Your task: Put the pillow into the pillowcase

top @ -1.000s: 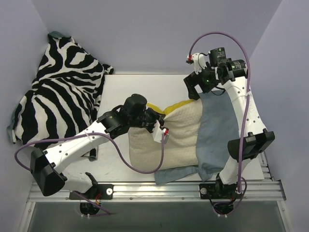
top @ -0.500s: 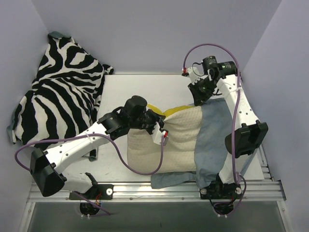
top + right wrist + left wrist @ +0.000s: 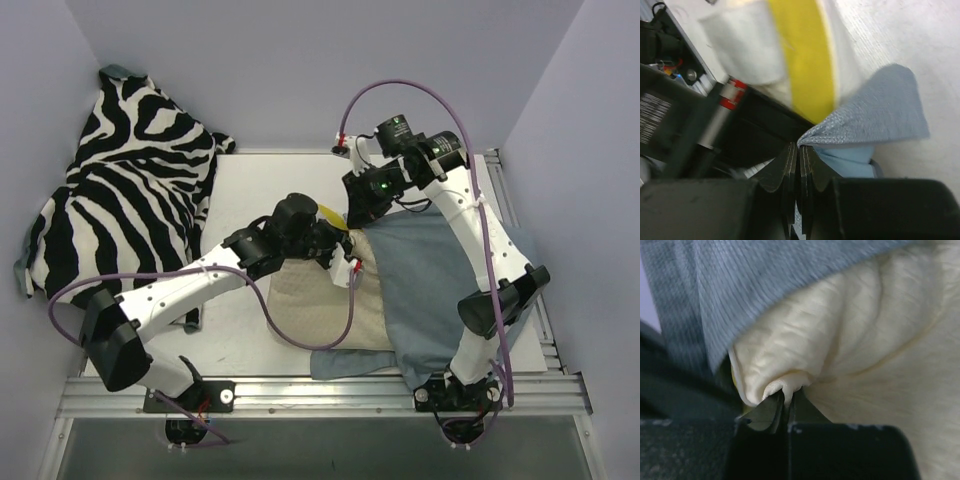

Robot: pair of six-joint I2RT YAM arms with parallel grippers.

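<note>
Pinched soft cream bumpy pillow [image 3: 865, 340] in left gripper [image 3: 786, 401] jaws, thin grey-blue cloth pillowcase [image 3: 875, 110] in right gripper [image 3: 799, 148] jaws — mid-sleeving; likely needed hem drawn further over.

The white-and-black left arm [image 3: 170, 290] angles up toward centre, its black left gripper [image 3: 785, 399] pinched closed. The right arm [image 3: 480, 240] arches inward, right gripper [image 3: 799, 149] likewise clamped, close beside it.

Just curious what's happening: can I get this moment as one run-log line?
left gripper: shut on pillow | right gripper: shut on pillowcase edge | pillow: partly covered by pillowcase
</note>
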